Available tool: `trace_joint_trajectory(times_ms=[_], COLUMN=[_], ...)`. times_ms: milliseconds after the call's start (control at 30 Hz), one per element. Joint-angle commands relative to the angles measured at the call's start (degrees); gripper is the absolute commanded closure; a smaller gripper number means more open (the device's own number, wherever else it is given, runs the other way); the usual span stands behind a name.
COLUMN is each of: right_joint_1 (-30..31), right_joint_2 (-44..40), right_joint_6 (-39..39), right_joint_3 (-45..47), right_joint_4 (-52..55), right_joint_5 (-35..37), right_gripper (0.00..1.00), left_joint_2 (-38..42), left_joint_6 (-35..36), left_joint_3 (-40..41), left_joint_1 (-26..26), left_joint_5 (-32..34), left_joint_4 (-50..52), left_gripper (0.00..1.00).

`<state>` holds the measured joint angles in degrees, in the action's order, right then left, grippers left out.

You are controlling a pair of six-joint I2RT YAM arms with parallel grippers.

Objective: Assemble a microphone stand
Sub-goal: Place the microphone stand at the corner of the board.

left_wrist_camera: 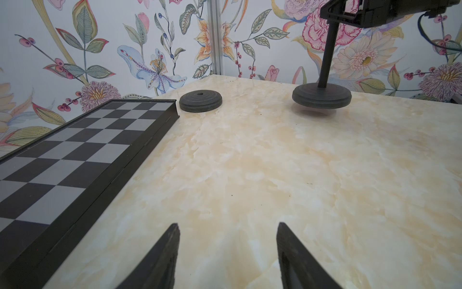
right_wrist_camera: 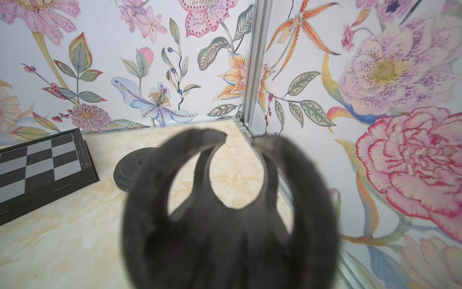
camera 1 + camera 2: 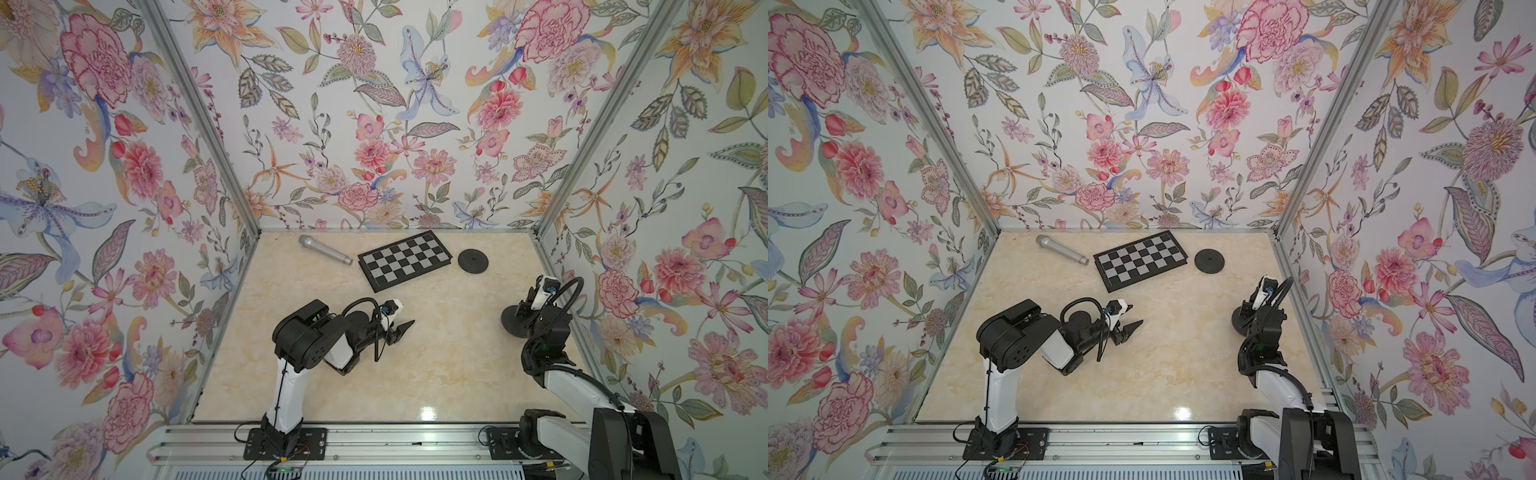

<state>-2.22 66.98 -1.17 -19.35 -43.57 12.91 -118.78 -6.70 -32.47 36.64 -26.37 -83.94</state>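
**Stand pole gripped by right claw**

The right claw [image 1: 333,21] was clamped on the stand pole [image 1: 327,57], whose round base [image 1: 322,95] hung just above the counter [image 3: 436,353]. The left claw [image 1: 228,225] stood open over the counter. A second disc [image 1: 200,100] lay beside the chessboard [image 3: 405,260], and the microphone [image 3: 325,249] lay on the board's other side.

chessboard [image 3: 405,261]: flat, near back wall; table [image 3: 415,365]: marbled; walls [image 3: 374,124]: floral
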Motion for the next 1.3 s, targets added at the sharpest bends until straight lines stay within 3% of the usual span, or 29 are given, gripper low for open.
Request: trace_joint_trajectory(times_ms=[0,167,367,533,700,767,833,933,1033,1267], right_joint_1=[-1.5,-4.5,-5.6,-6.2,-6.8,-7.3,-7.9,-8.0,-8.1,-7.7], right_joint_2=[6.8,23.3,38.5,47.1,50.6,50.4,49.5,47.2,44.1,33.4], right_joint_6=[-1.0,-3.0,-6.8,-5.8,-5.1,-3.9,-3.3,-4.3,-2.3,4.0], right_joint_3=[-8.9,-24.9,-42.1,-48.5,-49.1,-48.4,-47.4,-45.0,-42.8,-38.1], right_joint_4=[-11.8,-16.4,-13.3,-12.6,-12.0,-11.8,-10.4,-9.7,-7.8,7.6], right_joint_5=[-4.7,-9.4,-12.5,-15.6,-17.7,-17.6,-18.8,-18.6,-16.7,-17.9], right_gripper=[1.00,1.00,1.00,1.00,1.00,0.85,0.81,0.54,0.36,0.21], left_joint_2=[2.5,5.0,8.7,12.6,16.8,19.4,22.9,28.2,33.3,39.3], left_joint_6=[-2.1,-4.8,-6.9,-6.1,-5.2,-4.5,-3.9,-2.3,-1.3,-2.3], left_joint_3=[0.6,3.0,4.7,4.9,5.9,6.3,5.7,3.6,3.5,1.2], left_joint_1=[-0.8,-2.3,-4.2,-5.5,-6.7,-7.0,-7.0,-7.0,-7.1,-7.4], left_joint_5=[1.6,2.4,4.8,5.8,7.0,8.5,11.5,14.3,16.0,19.9], left_joint_4=[-0.2,-2.4,0.2,6.3,10.5,13.7,21.8,35.1,40.2,48.6], left_gripper=[0.38,0.38,0.38,0.38,0.38,0.38,0.37,0.37,0.35,0.31])
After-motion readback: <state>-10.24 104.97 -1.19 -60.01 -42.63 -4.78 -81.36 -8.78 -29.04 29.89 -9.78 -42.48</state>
